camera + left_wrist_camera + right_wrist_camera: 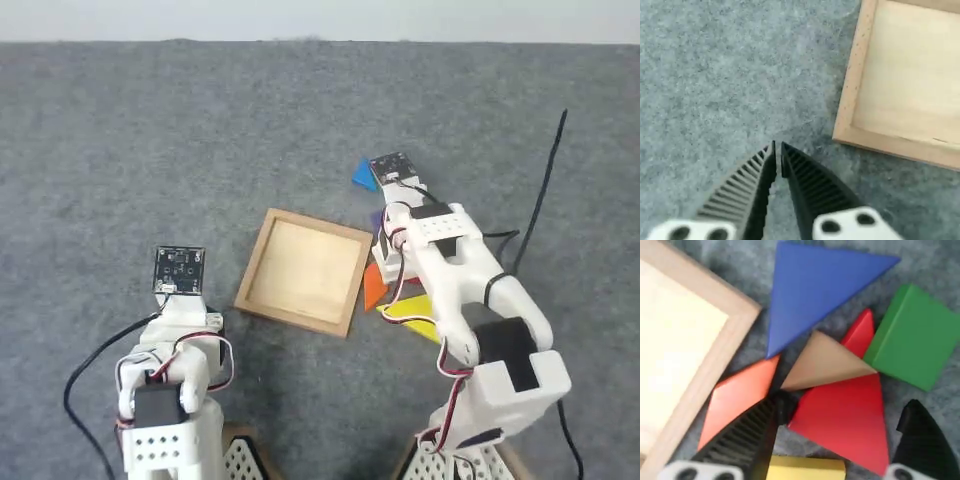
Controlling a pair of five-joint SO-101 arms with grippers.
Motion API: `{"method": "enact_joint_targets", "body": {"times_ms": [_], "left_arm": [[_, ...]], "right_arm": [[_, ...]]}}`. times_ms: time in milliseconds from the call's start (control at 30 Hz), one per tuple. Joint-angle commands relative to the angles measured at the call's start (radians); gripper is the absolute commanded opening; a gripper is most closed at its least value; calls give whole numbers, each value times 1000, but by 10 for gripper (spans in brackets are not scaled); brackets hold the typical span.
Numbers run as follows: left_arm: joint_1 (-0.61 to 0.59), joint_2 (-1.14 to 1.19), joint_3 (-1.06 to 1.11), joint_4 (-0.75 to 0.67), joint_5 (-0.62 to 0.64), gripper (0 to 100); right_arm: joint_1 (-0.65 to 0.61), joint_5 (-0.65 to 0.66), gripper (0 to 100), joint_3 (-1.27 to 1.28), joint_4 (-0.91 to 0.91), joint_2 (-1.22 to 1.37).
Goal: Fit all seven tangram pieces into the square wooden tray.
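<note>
The square wooden tray (262, 250) lies with nothing inside it. The tangram pieces are clustered just off its right side. My right gripper (842, 409) is open, its fingers on either side of a red triangle (845, 425). Around that piece lie a tan triangle (822, 362), a blue triangle (815, 285), a green square (912, 337), an orange parallelogram (737, 395) against the tray rim (735, 325), and a yellow piece (805, 469). My left gripper (777, 148) is shut with nothing in it, low over the carpet near the tray's corner (845, 132).
Grey carpet (150, 130) covers the whole table. The right arm (440, 250) hangs over most of the pieces; the blue piece (363, 175), orange piece (373, 287) and yellow piece (415, 312) stick out from under it. A black cable (540, 200) runs along the right.
</note>
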Motion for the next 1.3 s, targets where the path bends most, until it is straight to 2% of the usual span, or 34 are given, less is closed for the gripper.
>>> {"method": "enact_joint_targets", "body": {"times_ms": [0,333,467,967,1167,1267], "left_arm": [[-2,-18,-13,3,17,18],[-2,-18,-13,3,17,18],[-2,-18,-13,3,17,18],[-2,-18,-13,3,17,18],[-2,-18,-13,3,17,18],[-2,-18,-13,3,17,18]], "right_arm": [[15,-17,357,-18,24,-1],[18,-5,361,-17,120,-1],[18,49,361,-17,125,-1],[18,-114,355,-34,51,1],[18,-126,238,-48,27,1],[18,-124,216,-44,19,1]]}}
